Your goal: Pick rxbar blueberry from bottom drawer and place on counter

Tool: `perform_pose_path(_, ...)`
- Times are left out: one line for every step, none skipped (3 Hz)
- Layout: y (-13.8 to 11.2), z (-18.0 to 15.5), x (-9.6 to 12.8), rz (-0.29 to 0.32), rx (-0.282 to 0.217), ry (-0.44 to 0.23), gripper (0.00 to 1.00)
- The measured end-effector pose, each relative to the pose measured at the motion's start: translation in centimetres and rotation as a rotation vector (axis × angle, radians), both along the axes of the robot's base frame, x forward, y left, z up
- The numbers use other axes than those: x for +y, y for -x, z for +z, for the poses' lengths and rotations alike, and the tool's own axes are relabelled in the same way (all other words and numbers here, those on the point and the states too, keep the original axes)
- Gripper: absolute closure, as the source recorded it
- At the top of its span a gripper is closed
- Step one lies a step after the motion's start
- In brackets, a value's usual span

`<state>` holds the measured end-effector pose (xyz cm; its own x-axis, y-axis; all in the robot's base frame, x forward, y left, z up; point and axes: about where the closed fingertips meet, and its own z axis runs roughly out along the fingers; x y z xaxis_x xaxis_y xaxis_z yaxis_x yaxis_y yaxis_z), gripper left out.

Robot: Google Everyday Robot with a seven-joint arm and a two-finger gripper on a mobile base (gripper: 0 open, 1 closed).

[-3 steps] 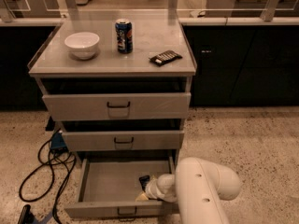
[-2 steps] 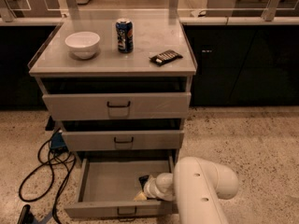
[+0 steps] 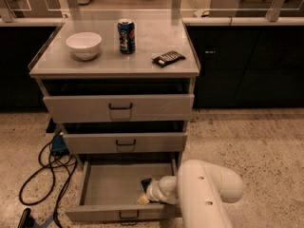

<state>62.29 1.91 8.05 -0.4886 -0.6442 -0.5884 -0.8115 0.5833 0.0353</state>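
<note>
The bottom drawer [image 3: 109, 189] is pulled open, and its grey floor is bare on the left. My white arm reaches down into its right side. My gripper [image 3: 143, 192] sits low over the drawer floor near the right wall. A small dark shape [image 3: 145, 182] lies right at the gripper; I cannot tell whether it is the rxbar blueberry or part of the gripper. The counter [image 3: 142, 37] is the pale top of the cabinet, well above the gripper.
On the counter stand a white bowl [image 3: 84, 44], a blue can [image 3: 126, 36] and a black bar with white stripes [image 3: 168, 58]. The two upper drawers [image 3: 118, 107] are slightly open. Black cables [image 3: 45, 167] lie on the floor at the left. Dark cabinets stand behind.
</note>
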Motion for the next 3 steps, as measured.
perform_pose_path(0.0,0.8,0.0,0.000,0.000,0.000,0.65)
perform_pose_path(0.0,1.4,0.0,0.000,0.000,0.000,0.89)
perform_pose_path(-1.3,5.5,-0.6,0.030,-0.107,0.018,1.00)
